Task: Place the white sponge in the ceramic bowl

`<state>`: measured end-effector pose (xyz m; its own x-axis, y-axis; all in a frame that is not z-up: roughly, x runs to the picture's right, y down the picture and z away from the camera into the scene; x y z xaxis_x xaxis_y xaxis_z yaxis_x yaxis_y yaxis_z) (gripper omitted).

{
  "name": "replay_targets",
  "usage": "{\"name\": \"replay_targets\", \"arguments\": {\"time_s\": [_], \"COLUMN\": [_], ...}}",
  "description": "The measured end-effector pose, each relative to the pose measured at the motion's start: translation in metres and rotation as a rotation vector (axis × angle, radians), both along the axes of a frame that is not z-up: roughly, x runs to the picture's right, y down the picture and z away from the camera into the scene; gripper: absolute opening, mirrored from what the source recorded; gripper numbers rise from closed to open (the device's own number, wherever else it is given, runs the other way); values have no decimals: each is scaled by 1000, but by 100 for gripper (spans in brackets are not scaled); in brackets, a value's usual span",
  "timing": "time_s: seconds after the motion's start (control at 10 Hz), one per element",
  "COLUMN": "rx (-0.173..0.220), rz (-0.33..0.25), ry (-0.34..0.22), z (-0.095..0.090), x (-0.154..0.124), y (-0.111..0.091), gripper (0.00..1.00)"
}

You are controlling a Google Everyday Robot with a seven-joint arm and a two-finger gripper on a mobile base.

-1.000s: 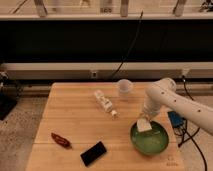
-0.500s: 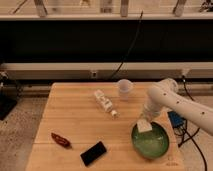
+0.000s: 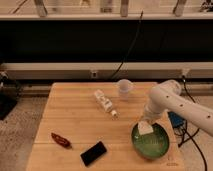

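The gripper point(image 3: 146, 123) has edged slightly right since a moment ago and holds over the far-left rim of the green ceramic bowl point(image 3: 160, 148), clenched on the white sponge point(image 3: 145, 128), which hangs just inside the bowl.

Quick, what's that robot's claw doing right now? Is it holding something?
Gripper: above the far-left rim of the green ceramic bowl, right at the white sponge; whether it grips cannot be told.
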<state>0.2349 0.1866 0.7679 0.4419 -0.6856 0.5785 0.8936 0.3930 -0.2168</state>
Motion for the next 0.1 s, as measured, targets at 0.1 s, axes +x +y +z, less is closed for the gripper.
{"name": "replay_targets", "arguments": {"time_s": [0.1], "rx": [2], "rz": [4], "ry": [1], "z": [-3], "x": [3], "y": [2], "gripper": [0]}}
